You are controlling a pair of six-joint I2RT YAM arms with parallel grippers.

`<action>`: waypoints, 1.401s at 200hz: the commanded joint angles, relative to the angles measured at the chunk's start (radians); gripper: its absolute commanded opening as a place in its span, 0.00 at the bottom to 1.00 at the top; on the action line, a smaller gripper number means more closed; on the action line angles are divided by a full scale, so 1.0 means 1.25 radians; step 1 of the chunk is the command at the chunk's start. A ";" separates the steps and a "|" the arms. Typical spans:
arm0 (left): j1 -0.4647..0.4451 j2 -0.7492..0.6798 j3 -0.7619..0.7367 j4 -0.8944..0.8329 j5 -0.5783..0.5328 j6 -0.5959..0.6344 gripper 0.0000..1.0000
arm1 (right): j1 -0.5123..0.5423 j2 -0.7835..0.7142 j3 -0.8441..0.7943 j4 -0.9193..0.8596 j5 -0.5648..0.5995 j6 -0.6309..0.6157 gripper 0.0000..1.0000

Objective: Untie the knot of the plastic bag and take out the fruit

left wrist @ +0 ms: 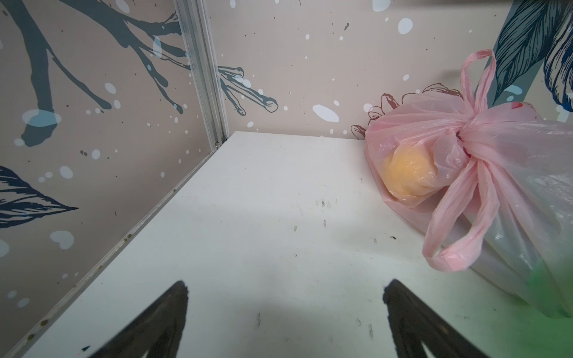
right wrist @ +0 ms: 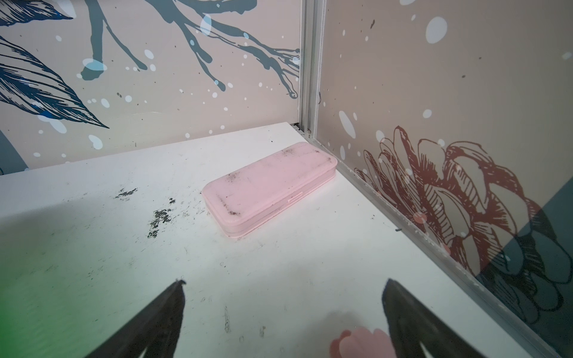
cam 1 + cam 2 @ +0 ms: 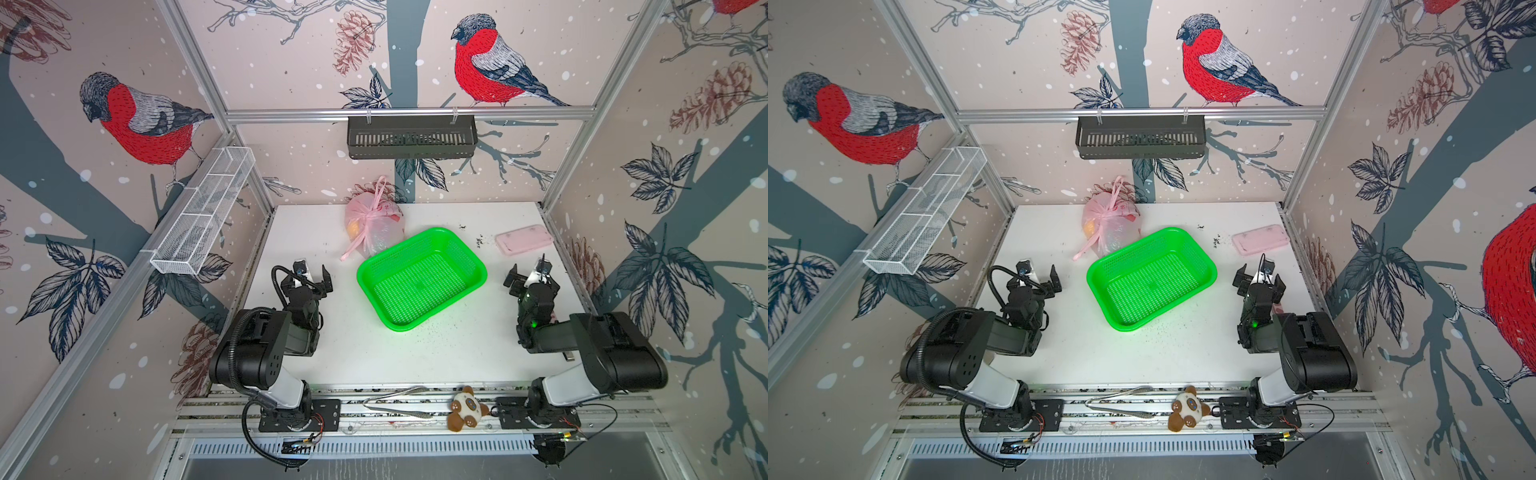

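Locating bag: plastic bag (image 3: 384,232) lies upper centre in both top views, against the green basket (image 3: 419,278).
Claws: left gripper (image 3: 313,274) and right gripper (image 3: 532,276) gape empty, well apart from it.
Knot: the knot (image 3: 371,217) has strips running from frame top toward lower left; I fear one-sided tugging tightens it.
Fruit: fruit (image 1: 409,173) may roll out.

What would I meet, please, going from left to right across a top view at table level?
Wire rack → left gripper → bag → case. The basket overlaps the bag, and the right gripper overlaps the case, so both are left out.
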 commanded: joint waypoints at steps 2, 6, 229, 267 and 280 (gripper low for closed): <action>0.003 -0.002 0.001 0.032 -0.004 0.009 0.98 | 0.000 -0.008 -0.003 0.034 -0.002 -0.006 1.00; 0.003 -0.003 0.001 0.033 -0.010 0.009 0.98 | 0.000 -0.012 -0.001 0.038 0.000 -0.008 0.99; -0.002 -0.380 0.458 -0.943 0.167 -0.290 0.98 | 0.463 -0.445 0.348 -1.187 -0.017 0.801 0.92; -0.018 -0.379 0.508 -1.013 0.164 -0.276 0.98 | 0.511 -0.302 0.367 -1.147 -0.043 0.869 0.87; -0.023 -0.387 0.502 -1.015 0.145 -0.271 0.98 | 0.514 -0.257 0.372 -1.122 -0.062 0.879 0.84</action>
